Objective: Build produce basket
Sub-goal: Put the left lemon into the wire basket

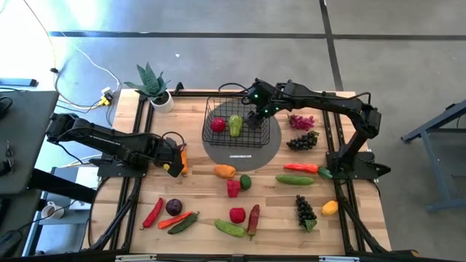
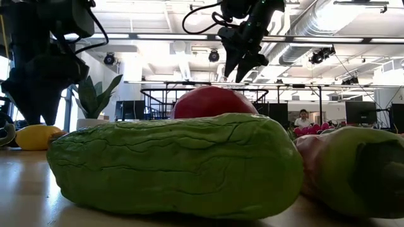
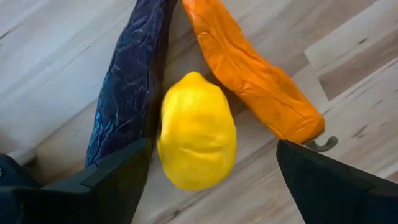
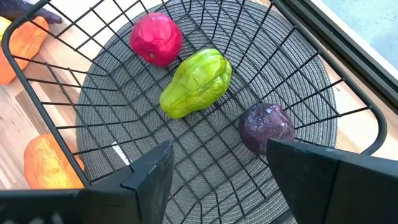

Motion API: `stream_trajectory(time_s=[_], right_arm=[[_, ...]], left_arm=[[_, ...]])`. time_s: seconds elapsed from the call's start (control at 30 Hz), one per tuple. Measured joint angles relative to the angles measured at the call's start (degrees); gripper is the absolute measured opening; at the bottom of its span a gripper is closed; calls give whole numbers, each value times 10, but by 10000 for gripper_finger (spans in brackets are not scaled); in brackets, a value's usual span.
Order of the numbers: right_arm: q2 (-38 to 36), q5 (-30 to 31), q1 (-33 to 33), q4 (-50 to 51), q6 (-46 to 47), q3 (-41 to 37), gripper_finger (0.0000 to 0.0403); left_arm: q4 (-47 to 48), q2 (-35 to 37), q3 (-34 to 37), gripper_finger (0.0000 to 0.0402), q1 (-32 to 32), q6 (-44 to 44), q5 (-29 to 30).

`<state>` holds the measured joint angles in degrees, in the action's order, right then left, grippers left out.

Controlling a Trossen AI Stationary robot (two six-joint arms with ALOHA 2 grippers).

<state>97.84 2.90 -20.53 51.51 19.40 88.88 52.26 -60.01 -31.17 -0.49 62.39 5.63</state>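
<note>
While the right gripper (image 1: 256, 110) hovers, it hides the basket's (image 1: 218, 109) purple onion (image 4: 266, 127) — overhead.

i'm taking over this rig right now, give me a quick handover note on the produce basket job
Left pincer: open, low over the table's left side, straddling a yellow lemon that lies between a dark blue piece and an orange pepper; nothing gripped yet.
Right pincer: open and empty, hovering above the basket.
Done: three pieces lie in the basket: a red one, a green pepper and a purple onion.
Left: most of the produce still lies scattered on the table, including grapes, chillies and cucumbers. Likely next: close on the lemon and carry it to the basket.
</note>
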Motion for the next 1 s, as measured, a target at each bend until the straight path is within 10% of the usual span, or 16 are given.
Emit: stream_trajectory(time_s=[0.63, 1.0], right_arm=[[0, 0, -1, 2, 14, 0, 236], [0, 0, -1, 2, 29, 0, 236]], left_arm=[[-2, -80, 1, 332, 0, 0, 21], [-1, -80, 1, 243, -13, -17, 20]])
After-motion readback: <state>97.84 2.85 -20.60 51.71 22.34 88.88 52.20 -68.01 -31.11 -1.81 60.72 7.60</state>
